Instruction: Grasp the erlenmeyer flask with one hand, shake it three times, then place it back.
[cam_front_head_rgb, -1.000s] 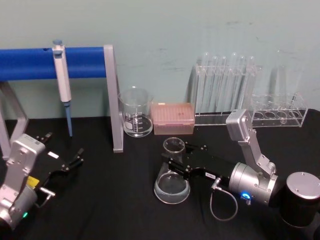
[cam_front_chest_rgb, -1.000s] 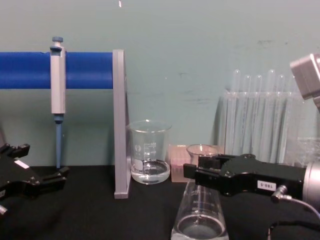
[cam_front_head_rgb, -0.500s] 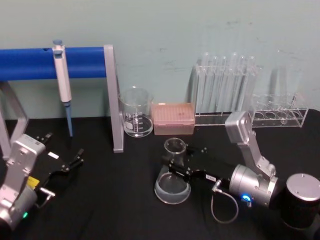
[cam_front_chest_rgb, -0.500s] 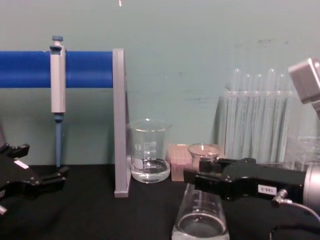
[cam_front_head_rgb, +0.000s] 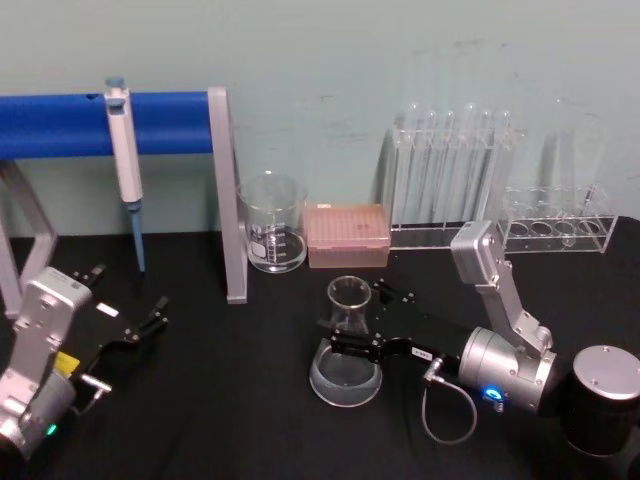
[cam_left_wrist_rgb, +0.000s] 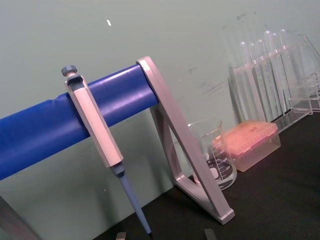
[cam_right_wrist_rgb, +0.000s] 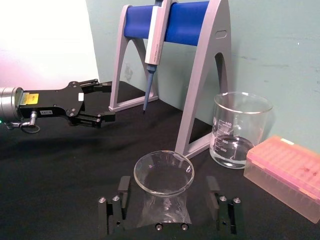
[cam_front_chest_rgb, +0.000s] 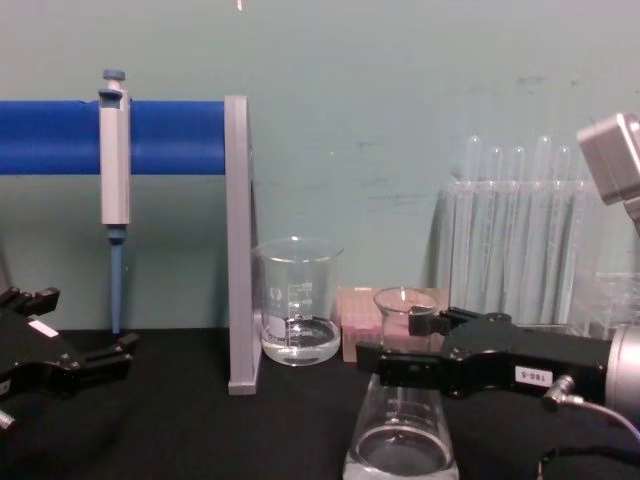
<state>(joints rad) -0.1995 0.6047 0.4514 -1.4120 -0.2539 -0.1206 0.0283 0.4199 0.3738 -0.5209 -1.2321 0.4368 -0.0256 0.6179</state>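
My right gripper (cam_front_head_rgb: 352, 334) sat around the erlenmeyer flask (cam_front_head_rgb: 345, 350) neck, jaws spread either side, not gripping, flask upright on the black table (cam_front_head_rgb: 220, 400), left gripper (cam_front_head_rgb: 135, 318) parked open, well left.

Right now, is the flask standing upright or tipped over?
Upright: the erlenmeyer flask rests on its wide base on the black table, mouth up, neck between the right gripper fingers.

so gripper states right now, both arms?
Left gripper: open, holding nothing, parked on the table's left.
Right gripper: open, fingers either side of the erlenmeyer flask neck, not clamped.
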